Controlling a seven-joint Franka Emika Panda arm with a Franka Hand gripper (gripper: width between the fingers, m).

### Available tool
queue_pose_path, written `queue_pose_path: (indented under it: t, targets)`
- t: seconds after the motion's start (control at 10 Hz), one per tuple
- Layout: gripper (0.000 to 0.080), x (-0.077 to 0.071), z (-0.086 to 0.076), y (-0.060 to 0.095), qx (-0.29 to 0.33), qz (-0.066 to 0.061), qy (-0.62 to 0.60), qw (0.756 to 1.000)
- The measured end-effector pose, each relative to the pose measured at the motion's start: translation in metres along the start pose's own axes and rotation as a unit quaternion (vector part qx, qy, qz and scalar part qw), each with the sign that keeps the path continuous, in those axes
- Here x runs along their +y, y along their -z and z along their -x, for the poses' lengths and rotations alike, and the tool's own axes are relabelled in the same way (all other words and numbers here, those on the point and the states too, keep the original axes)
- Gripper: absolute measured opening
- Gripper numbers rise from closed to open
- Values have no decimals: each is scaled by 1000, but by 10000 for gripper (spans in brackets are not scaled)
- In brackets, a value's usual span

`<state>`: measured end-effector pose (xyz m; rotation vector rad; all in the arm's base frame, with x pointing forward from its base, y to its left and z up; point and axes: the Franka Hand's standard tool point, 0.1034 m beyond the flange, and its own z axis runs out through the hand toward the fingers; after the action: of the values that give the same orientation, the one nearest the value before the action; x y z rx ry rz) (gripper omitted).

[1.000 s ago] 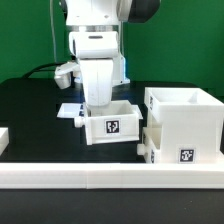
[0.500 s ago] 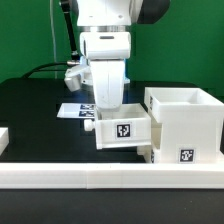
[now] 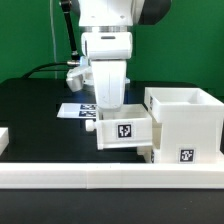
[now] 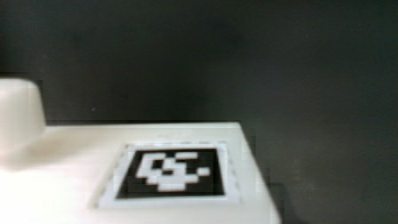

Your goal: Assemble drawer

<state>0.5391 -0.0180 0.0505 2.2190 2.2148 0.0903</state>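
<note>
1. The step in hand looks like sliding a tray (image 3: 122,131) into the housing (image 3: 185,127); in the exterior view the tray sits at centre frame, its right end touching or already inside the housing's open side, with its tag facing the camera.

2. The hand (image 3: 108,108) reaches down into the tray from above; its fingertips are hidden behind the tray wall, so I cannot tell how wide it stands, though by its position it probably grips that wall.

3. To do this well, I judge the tray should be kept level and square to the opening; any tilt would likely jam its edge against the housing wall; the push should run straight toward the right of the frame, low over the black worktop (image 3: 35,105).

4. A second tray seems to sit lower in the housing, at lower right centre, partly hidden; the upper one should clear it, not ride on it.

5. The wrist view shows only a white surface with a tag and dark ground behind, blurred; it tells nothing of the fingers.

6. The long white rail (image 3: 60,177) runs along the bottom of the frame, and the marker board (image 3: 72,111) lies behind the tray; both are apart from the motion path.

7. Against the frame a second ago, tray and arm have shifted toward the right, up against the housing; since half a second ago nothing visibly moved.
</note>
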Motion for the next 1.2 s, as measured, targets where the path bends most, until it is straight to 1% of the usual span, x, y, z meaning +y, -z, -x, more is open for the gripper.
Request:
queue_pose_path:
  t: [0.1, 0.2, 0.5, 0.8, 1.0, 1.2]
  targets:
    - [44, 0, 2, 1, -1, -15, 0, 1000]
    - [44, 0, 4, 1, -1, -13, 1, 1000]
    - [44, 0, 4, 0, -1, -14, 0, 1000]
    - [44, 6, -1, 3, -1, -10, -3, 1000]
    - [44, 6, -6, 2, 0, -10, -8, 1000]
    - [44, 4, -7, 0, 0, -12, -8, 1000]
